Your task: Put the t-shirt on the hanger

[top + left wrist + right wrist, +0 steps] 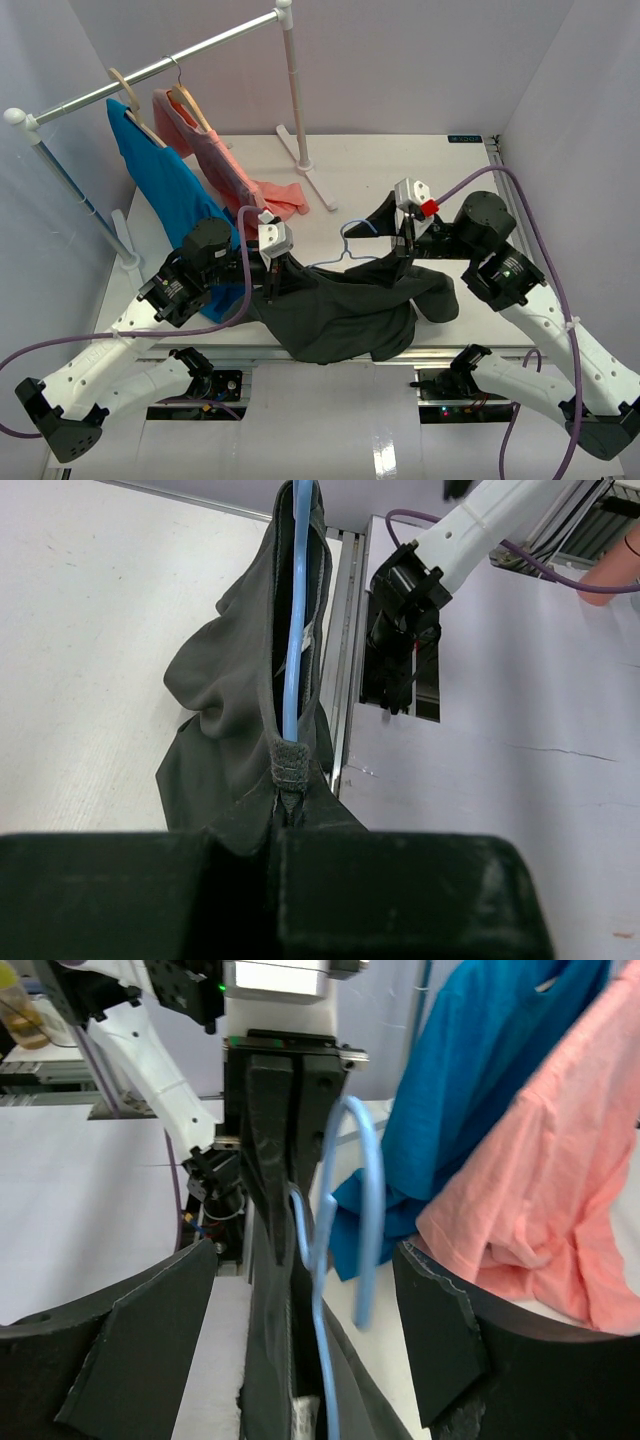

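The left gripper (290,780) is clamped shut on a fold of the dark charcoal t-shirt (340,310) together with the thin light-blue wire of the hanger (293,630). In its wrist view the wire runs straight up from the closed fingers, between two folds of cloth, to the top of the frame.

In the overhead view this gripper sits left of centre. The t-shirt spreads from it across the lower middle of the white table (400,160), hanging partly over the near edge. The hanger's curved hook pokes out above the cloth at centre frame.

The right gripper (403,245), right of centre, has its fingers wide apart. In its wrist view the hook and a ridge of shirt stand between the two fingers (150,1340), touching neither.

At upper left a clothes rail (200,50) carries a bright blue garment (165,190) and a salmon-pink garment (225,165) on tan wooden hangers.
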`<state>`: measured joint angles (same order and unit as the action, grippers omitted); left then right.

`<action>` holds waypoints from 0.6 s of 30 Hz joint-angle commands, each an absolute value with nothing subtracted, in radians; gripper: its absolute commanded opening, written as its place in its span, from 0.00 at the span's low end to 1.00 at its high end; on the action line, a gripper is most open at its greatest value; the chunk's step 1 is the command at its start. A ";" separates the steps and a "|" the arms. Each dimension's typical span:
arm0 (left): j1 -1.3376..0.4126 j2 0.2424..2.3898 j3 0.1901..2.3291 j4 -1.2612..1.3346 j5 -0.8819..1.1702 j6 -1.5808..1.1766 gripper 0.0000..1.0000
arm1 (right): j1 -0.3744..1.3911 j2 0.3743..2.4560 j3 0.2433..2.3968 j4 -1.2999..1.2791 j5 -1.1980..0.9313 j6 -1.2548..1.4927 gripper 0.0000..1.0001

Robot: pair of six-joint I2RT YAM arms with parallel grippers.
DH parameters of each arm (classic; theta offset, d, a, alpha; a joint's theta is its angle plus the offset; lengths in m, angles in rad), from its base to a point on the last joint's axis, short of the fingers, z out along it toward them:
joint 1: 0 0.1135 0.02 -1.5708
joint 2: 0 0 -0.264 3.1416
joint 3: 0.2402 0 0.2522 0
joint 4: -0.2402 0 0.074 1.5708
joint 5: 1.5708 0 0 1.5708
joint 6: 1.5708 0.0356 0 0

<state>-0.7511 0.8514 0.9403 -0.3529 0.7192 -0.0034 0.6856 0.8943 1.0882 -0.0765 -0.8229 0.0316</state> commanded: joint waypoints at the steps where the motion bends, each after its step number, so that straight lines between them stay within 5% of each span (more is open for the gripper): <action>1: -0.750 0.851 0.931 -0.277 0.756 -0.040 0.00 | 0.788 0.938 1.100 0.016 -0.736 0.036 0.77; 6: -0.751 0.850 0.933 -0.266 0.758 -0.051 0.00 | 0.864 0.967 1.097 0.041 -0.648 0.032 0.62; 11: -0.750 0.821 0.937 -0.288 0.735 -0.069 0.06 | 0.870 0.909 1.028 0.091 -0.552 0.037 0.12; 18: -0.751 0.764 1.002 -0.435 0.666 -0.036 0.25 | 0.867 0.821 1.038 -0.033 -0.472 0.009 0.08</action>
